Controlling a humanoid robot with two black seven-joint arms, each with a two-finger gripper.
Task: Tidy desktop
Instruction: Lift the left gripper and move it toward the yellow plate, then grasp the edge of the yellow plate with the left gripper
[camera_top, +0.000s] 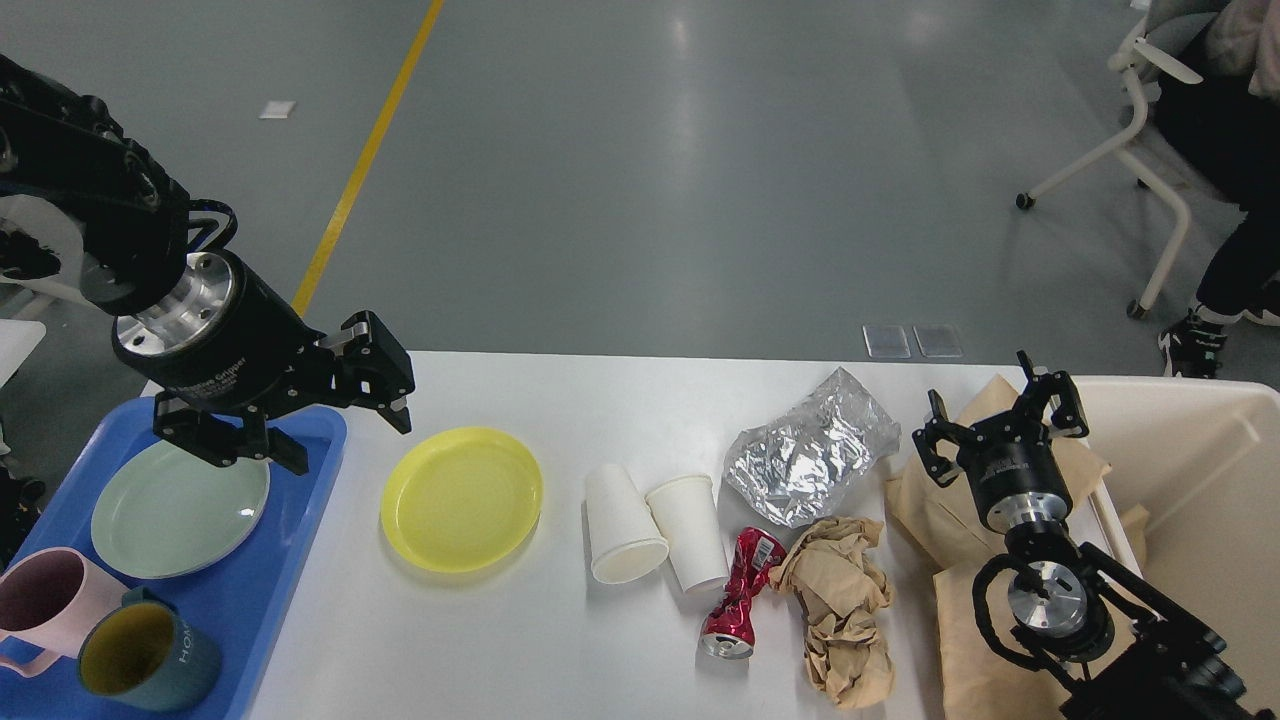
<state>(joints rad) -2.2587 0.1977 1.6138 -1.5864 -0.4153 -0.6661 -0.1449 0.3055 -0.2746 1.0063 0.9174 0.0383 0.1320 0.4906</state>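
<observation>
The white desktop (560, 650) carries a yellow plate (462, 498), two white paper cups (655, 530) lying side by side, a crushed red can (738, 593), crumpled silver foil (812, 460) and crumpled brown paper (840, 605). My left gripper (348, 440) hangs open and empty above the gap between the blue tray (300, 500) and the yellow plate. My right gripper (998, 425) stands open and empty over brown paper (950, 510) at the desktop's right end.
The blue tray holds a pale green plate (180, 505), a pink mug (45, 600) and a dark teal mug (145, 655). A cream bin (1200, 470) stands at the right. Beyond the desktop lie grey floor, a yellow line (355, 180) and a chair (1160, 150).
</observation>
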